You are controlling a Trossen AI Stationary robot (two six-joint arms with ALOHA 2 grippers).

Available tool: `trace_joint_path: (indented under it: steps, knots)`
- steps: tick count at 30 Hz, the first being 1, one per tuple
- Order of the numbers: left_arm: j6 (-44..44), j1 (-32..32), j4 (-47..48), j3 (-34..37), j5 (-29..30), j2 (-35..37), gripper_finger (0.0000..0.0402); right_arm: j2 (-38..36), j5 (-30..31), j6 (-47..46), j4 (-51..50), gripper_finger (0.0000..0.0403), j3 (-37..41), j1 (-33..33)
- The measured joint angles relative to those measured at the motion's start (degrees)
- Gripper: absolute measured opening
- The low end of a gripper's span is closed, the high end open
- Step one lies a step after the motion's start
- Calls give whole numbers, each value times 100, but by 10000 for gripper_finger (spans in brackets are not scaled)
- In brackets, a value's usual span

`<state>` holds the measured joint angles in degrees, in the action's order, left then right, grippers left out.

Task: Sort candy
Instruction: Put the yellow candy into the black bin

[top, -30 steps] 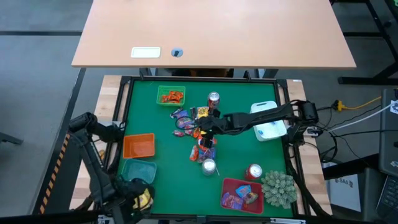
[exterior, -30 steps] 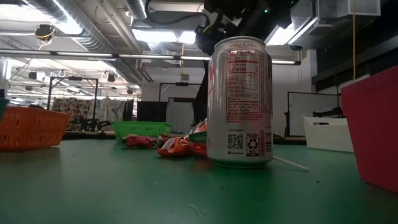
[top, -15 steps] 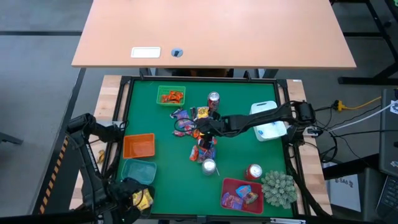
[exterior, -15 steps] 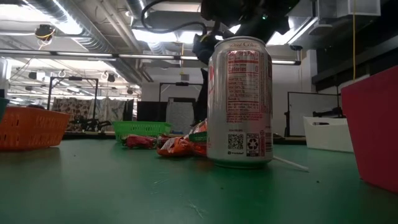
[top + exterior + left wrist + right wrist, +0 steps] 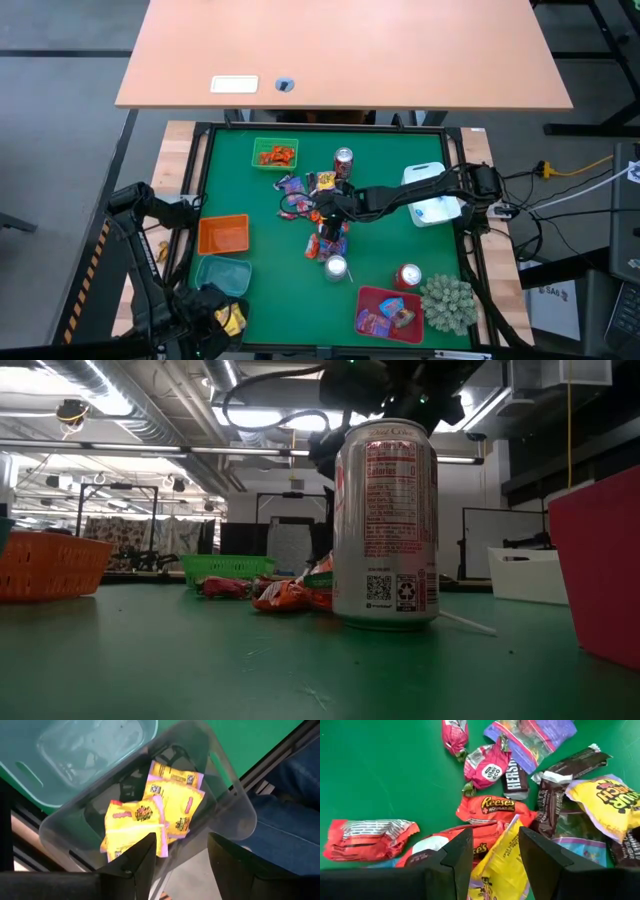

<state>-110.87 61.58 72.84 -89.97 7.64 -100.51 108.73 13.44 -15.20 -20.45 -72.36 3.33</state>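
The candy lies in a loose pile [image 5: 320, 215] mid-table: orange-red, pink, purple, dark and yellow wrappers [image 5: 492, 806]. My right gripper [image 5: 325, 205] hovers open just above it, slanting down, and a yellow packet [image 5: 495, 862] shows in the gap between its fingers [image 5: 497, 855]. My left gripper [image 5: 182, 860] stands open at the near left corner and points down. Below it, on the mat, is a clear bin [image 5: 220, 795]. Yellow packets [image 5: 150, 815] lie flat on that bin's bottom, below the fingers.
A green bin [image 5: 275, 153] holds orange-red candy, and a red bin [image 5: 390, 312] holds purple and blue packets. Orange [image 5: 223, 235], teal [image 5: 222, 272] and white [image 5: 432, 195] bins ring the pile. Three cans [image 5: 343, 160] [image 5: 336, 267] [image 5: 408, 277] and a spiky plant [image 5: 447, 302] stand close by.
My right gripper has sunk a little toward the candy pile, still open. My left wrist has turned slightly above the clear bin without leaving its place.
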Motion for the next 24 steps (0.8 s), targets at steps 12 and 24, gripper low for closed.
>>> trace_joint_path:
  steps: [12, 24]
  knots:
    - [39, 0, 0, 0, 74, 0, 166, 0, 301, 4, -129, 156, 0, 0]
    - [44, 0, 0, 0, 82, 0, 166, -2, 76, -1, -250, 156, 0, 0]
